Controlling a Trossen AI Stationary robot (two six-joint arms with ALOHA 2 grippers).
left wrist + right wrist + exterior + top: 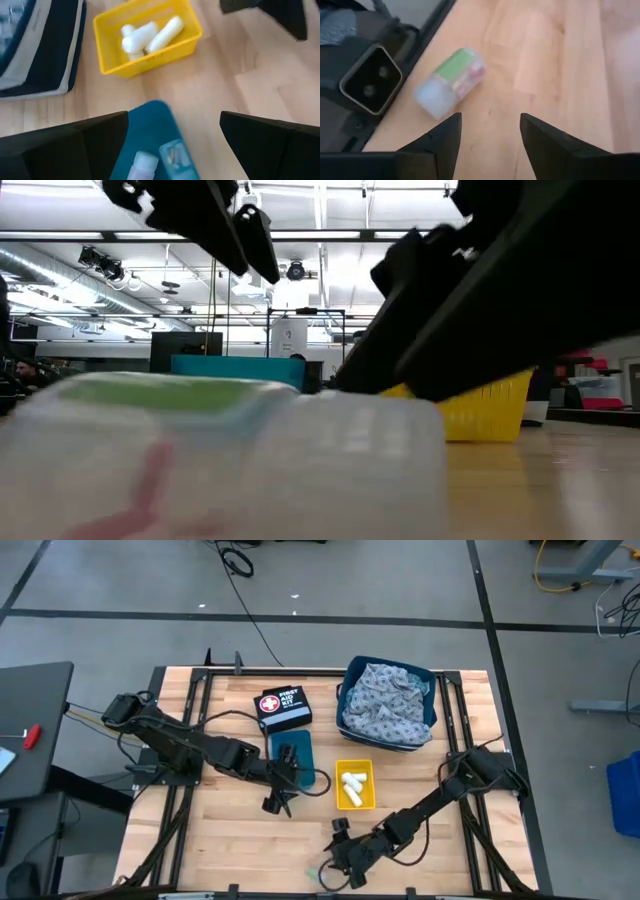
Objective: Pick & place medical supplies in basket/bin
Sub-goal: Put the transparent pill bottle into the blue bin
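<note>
White gauze rolls (352, 783) (147, 36) lie in a small yellow bin (354, 802) (112, 67). A patterned cloth (388, 700) fills the blue basket (352, 670) at the far right. A small clear container with a green label (451, 82) (313, 877) (220, 450) lies on its side near the table's near edge. My right gripper (490, 117) (337, 865) is open, just short of this container, touching nothing. My left gripper (175, 117) (279, 800) is open above the near end of a teal bin (296, 752) (150, 130), which holds small pale items (170, 155).
A black first-aid pouch (283, 708) lies at the far middle, beside the teal bin. The low camera's housing (370, 77) stands just past the near edge, next to the clear container. Bare wood (440, 860) lies at the near right and near left.
</note>
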